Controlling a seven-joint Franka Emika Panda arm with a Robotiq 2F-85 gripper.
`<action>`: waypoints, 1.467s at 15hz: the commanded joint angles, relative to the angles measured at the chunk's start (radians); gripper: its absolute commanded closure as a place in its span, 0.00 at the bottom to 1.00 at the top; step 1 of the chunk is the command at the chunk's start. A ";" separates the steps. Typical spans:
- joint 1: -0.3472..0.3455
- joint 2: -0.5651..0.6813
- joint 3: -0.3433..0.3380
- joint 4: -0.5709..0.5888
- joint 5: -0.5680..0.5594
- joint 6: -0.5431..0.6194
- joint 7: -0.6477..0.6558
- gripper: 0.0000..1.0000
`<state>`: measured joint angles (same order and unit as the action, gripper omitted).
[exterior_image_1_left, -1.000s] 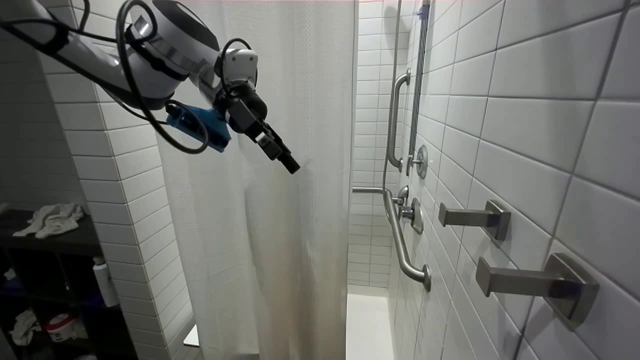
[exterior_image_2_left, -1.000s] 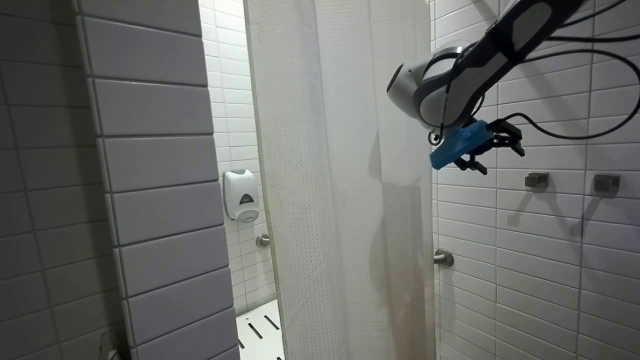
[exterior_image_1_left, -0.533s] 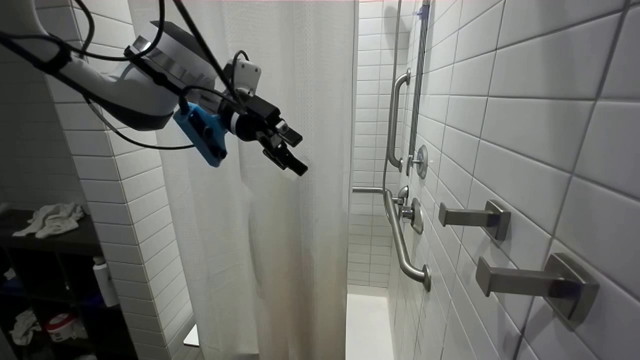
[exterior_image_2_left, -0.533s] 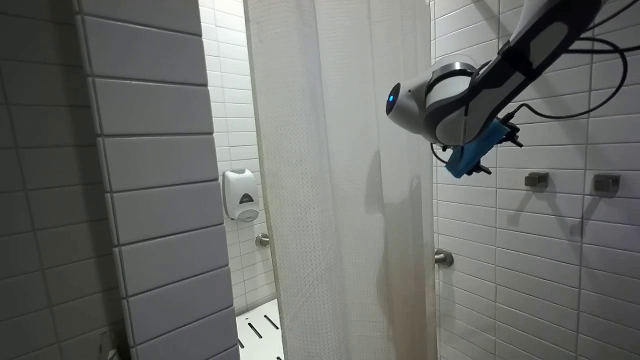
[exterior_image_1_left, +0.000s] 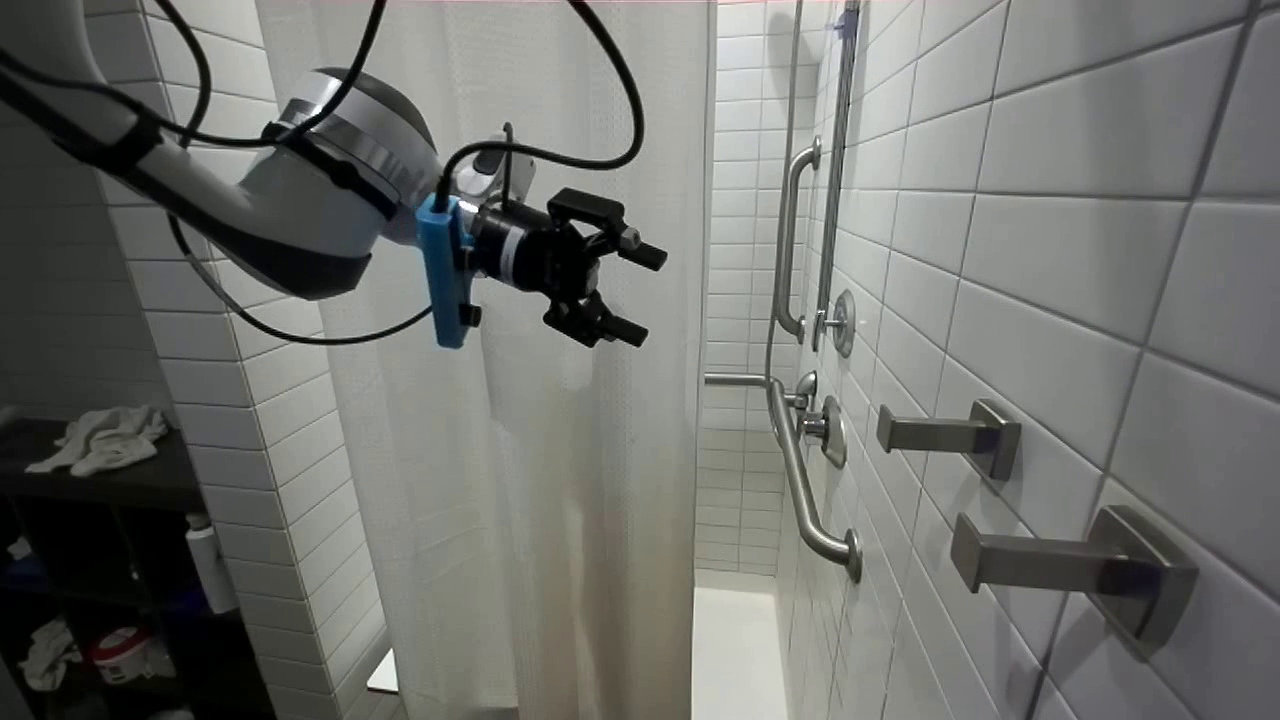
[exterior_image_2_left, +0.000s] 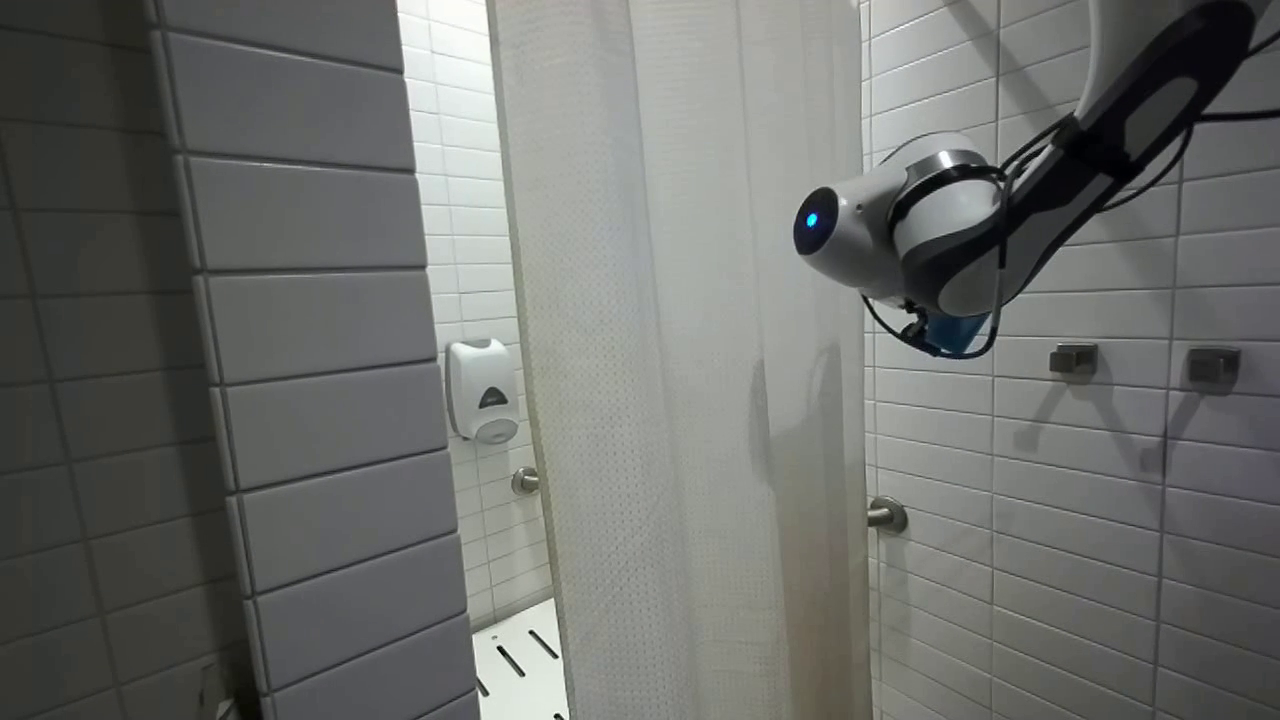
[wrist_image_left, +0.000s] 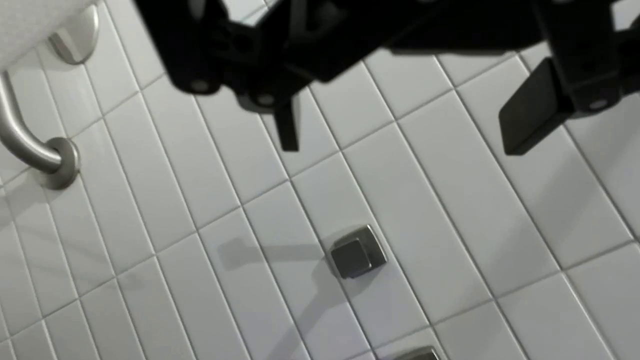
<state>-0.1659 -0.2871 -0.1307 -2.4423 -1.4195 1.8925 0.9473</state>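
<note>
Pale shower curtain (exterior_image_1_left: 560, 480) behind the gripper (exterior_image_1_left: 645, 297), jaws wide apart, nothing between them.

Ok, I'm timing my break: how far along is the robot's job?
Done: nothing visibly; the shower curtain hangs ungripped. In hand: nothing; the open claw faces the tiled wall and its hooks. Left: probably a grasp, since the claw holds nothing.

Curtain (exterior_image_2_left: 690, 350): off-white; our landmark.
Dispenser (exterior_image_2_left: 483, 390): white, left of the curtain.
Robot arm (exterior_image_2_left: 950, 220): we see it overlapping the curtain's right edge.
Wall hooks (exterior_image_2_left: 1074, 361): two, right of the curtain.
</note>
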 joint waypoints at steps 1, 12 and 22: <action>0.011 -0.069 -0.052 -0.043 -0.094 0.168 -0.116 0.00; 0.002 -0.190 -0.160 -0.076 -0.281 0.676 -0.474 0.00; -0.021 -0.159 -0.239 -0.016 -0.359 0.728 -0.417 0.00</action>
<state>-0.1818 -0.4653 -0.3506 -2.4842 -1.7503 2.6031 0.4986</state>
